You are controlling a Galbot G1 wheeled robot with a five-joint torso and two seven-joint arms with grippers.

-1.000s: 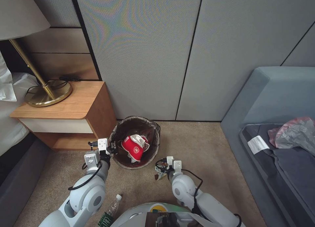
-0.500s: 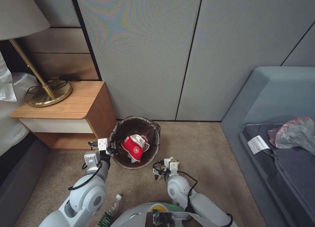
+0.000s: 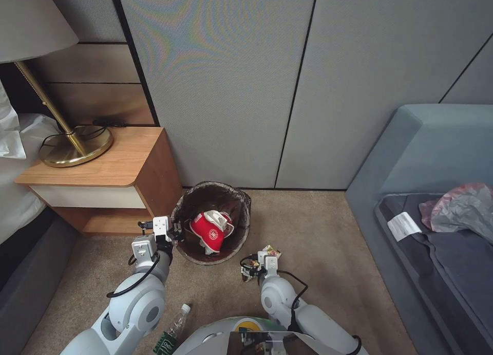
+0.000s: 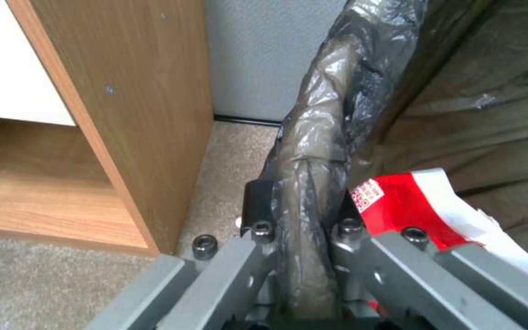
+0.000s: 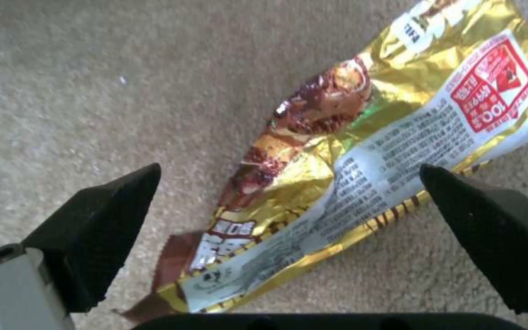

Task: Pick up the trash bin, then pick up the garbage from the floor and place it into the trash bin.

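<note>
A plastic bottle (image 3: pixel 173 328) is lying on the carpet nearest the robot's base. The right gripper (image 5: pixel 288 206) is hovering with jaws spread wide, straddling a gold snack wrapper (image 5: pixel 362 156) on the floor. Farther off, the left gripper (image 4: pixel 300 224) is pinching the bag-lined rim of the trash bin (image 3: pixel 203 195), which is holding a red-and-white cup (image 3: pixel 209 231), beside the nightstand (image 3: pixel 128 165).

The wrapper (image 5: pixel 362 151) runs off the right wrist view's edge; the head view's bottom edge cuts off the bottle's (image 3: pixel 173 330) base.
</note>
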